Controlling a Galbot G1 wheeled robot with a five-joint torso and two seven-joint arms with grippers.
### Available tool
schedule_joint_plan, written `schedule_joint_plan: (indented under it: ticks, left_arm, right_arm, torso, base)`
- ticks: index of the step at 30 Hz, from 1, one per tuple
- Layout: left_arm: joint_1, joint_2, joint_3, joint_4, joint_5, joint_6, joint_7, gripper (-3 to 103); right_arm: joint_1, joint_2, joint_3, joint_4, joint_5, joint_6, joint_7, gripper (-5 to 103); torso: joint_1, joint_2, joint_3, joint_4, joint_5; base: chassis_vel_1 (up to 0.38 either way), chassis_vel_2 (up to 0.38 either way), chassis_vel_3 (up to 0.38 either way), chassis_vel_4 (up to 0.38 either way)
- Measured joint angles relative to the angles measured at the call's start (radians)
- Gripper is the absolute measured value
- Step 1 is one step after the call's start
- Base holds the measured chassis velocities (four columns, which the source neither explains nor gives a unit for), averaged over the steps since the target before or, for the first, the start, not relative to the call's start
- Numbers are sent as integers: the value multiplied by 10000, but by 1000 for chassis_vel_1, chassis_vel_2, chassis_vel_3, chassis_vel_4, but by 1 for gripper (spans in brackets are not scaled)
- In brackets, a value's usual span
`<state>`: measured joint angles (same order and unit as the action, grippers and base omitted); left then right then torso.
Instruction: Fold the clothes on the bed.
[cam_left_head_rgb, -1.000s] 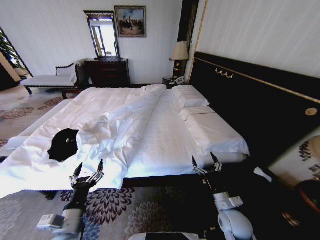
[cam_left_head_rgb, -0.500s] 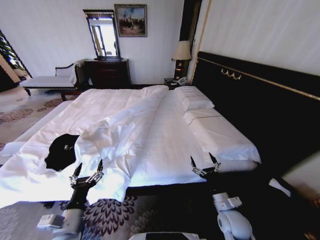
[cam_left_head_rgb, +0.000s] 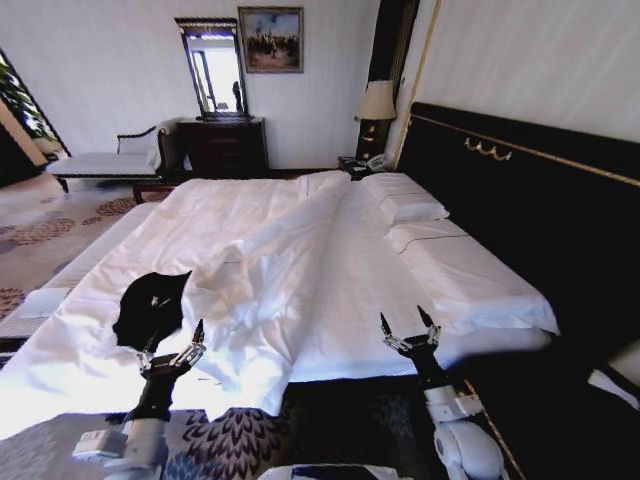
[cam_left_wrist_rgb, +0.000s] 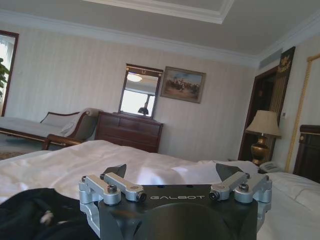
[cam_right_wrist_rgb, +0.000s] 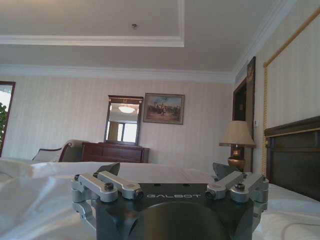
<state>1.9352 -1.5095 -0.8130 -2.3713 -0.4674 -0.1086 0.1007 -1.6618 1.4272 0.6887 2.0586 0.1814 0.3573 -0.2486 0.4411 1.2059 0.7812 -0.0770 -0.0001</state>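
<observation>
Left gripper (cam_left_head_rgb: 174, 343): fingers spread, empty, at the bed's near edge, just short of the T-shirt (cam_left_head_rgb: 150, 305).
Right gripper (cam_left_head_rgb: 409, 331): spread, empty.
T-shirt: crumpled on the bed (cam_left_head_rgb: 330, 270), on the duvet (cam_left_head_rgb: 255, 270).
Change: robot has closed in; folding not begun.

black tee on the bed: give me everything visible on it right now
The black T-shirt lies crumpled, not spread flat, on the white duvet near the bed's foot-end corner on the robot's left. It looks like soft dark fabric, bunched into an irregular lump with one pointed flap sticking up; a small white mark shows on it, too small to read. Only the duvet touches it. The left gripper, fingers open, hovers just short of it; in the left wrist view the shirt sits beside that gripper.
</observation>
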Motion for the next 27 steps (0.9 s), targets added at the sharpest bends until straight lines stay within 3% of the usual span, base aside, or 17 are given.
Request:
schedule_joint_plan:
  ticks: [12, 15, 18, 20, 21, 23, 25, 27]
  left_arm:
    - [-39, 11, -106, 59, -30, -14, -26, 100]
    - [-14, 44, -238, 22, -93, -12, -25, 100]
    - [66, 127, -552, -29, -201, -12, -25, 100]
    - [128, 168, -760, -30, -215, -12, -97, 100]
    - [128, 168, -760, -30, -215, -12, -97, 100]
    - [317, 178, -943, -183, -145, 7, -336, 100]
    - [385, 173, -970, -272, -89, 32, -404, 100]
    - [537, 131, -1042, -573, 137, 111, -606, 100]
  right_arm:
    - [104, -18, -447, -228, 324, 359, -50, 100]
    - [149, -131, -691, -226, 678, 394, -51, 100]
    - [253, -557, -1466, 33, 2110, 92, 176, 100]
    - [518, -957, -2245, 321, 3200, -398, 658, 100]
    - [518, -957, -2245, 321, 3200, -398, 658, 100]
    - [1333, -1469, -3477, 467, 4234, -1204, 1894, 100]
    - [1577, -1591, -3781, 461, 4472, -1395, 2244, 100]
    - [2449, -1930, -4761, 345, 5319, -2004, 3213, 100]
  torso:
    - [1, 0, 0, -1, 3]
    - [0, 0, 0, -2, 6]
    - [0, 0, 0, -3, 4]
    - [0, 0, 0, -3, -1]
    - [0, 0, 0, -3, -1]
    - [1, 0, 0, 2, -4]
    - [1, 0, 0, -1, 0]
    - [1, -1, 0, 2, 1]
  base:
    - [64, 98, -58, -105]
    - [0, 0, 0, 0]
    - [0, 0, 0, 0]
    - [0, 0, 0, 0]
    - [0, 0, 0, 0]
    - [0, 0, 0, 0]
    - [0, 0, 0, 0]
    - [0, 0, 0, 0]
